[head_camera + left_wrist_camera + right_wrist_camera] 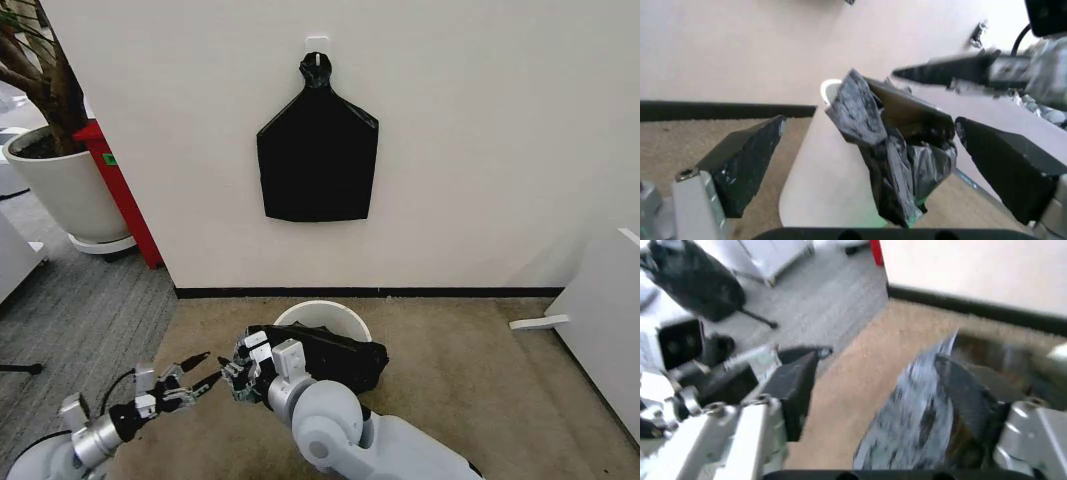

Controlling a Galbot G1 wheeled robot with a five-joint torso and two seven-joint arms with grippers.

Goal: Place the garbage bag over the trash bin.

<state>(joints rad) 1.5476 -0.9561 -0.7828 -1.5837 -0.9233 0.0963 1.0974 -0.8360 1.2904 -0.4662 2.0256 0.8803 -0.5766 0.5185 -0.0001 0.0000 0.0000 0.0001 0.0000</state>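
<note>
Status: bagging is partly under way, not finished. The garbage bag (335,358) is lying bunched across the front rim of the trash bin (322,316), which is standing on the tan carpet (460,370) close to the wall; the far part of the rim is showing bare and cream-white, so the bag is not yet spread around the mouth. In the left wrist view the bag (897,165) is hanging crumpled down the bin's near side (820,190).

The right gripper (240,372) is sitting at the bag's left end, fingers spread wide in its wrist view, with black plastic lying against one finger (967,405); whether it is actually gripping the plastic I cannot tell. The left gripper (205,374) is hovering just beside it, jaws wide and holding nothing.

Remaining, by my reading: opening the bag and pulling its hem over the full rim.

Surroundings: a flat knotted black bag bundle (317,150) hanging on a wall hook (317,44), a large white plant pot (62,185) well to the left, a white cabinet (605,320) to the right. Nothing is blocking the bin; the two grippers are crowding each other.
</note>
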